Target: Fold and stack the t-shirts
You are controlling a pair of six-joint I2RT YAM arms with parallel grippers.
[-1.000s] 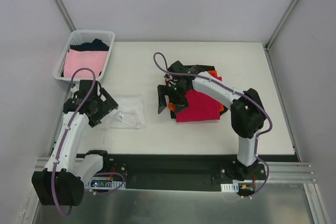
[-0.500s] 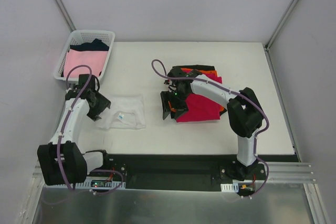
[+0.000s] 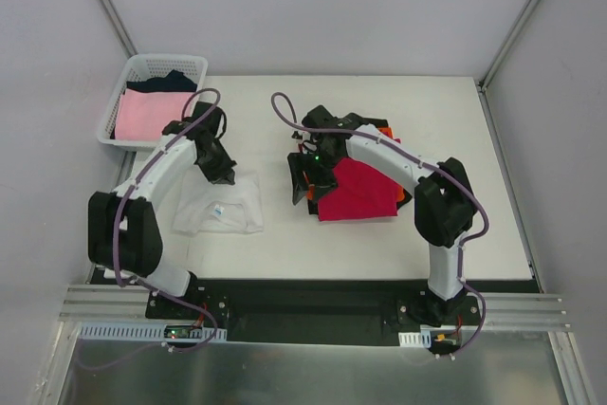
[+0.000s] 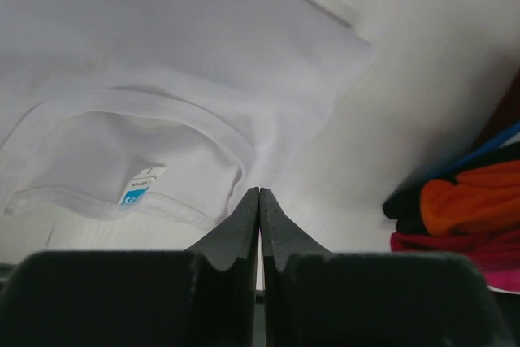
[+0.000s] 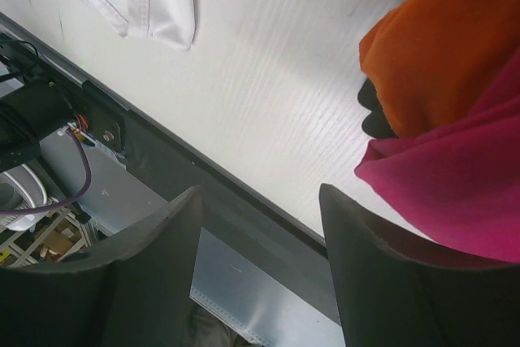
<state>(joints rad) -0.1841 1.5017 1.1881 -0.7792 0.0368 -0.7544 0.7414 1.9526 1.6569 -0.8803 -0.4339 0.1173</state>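
A white t-shirt (image 3: 223, 208) lies folded at the table's left, collar and size label (image 4: 138, 187) showing in the left wrist view. My left gripper (image 3: 226, 175) hovers over the shirt's far right part, jaws shut, with nothing seen between them (image 4: 259, 193). At centre lies a folded stack with a magenta-red t-shirt (image 3: 358, 189) on top and orange (image 3: 383, 132) and black (image 3: 353, 125) t-shirts beneath. My right gripper (image 3: 302, 182) stands open at the stack's left edge, empty (image 5: 260, 193), the magenta-red shirt (image 5: 455, 193) beside its right finger.
A white lattice basket (image 3: 196, 92) at the back left corner holds a pale pink t-shirt (image 3: 142, 116) and a dark one (image 3: 171, 81). The white table (image 3: 455, 120) ends at a black rail (image 3: 313, 291) near the arm bases. Grey walls enclose the sides.
My left arm swung from the white shirt's left side to its far right part and its jaws shut. The right gripper narrowed somewhat and stayed at the stack's left edge.
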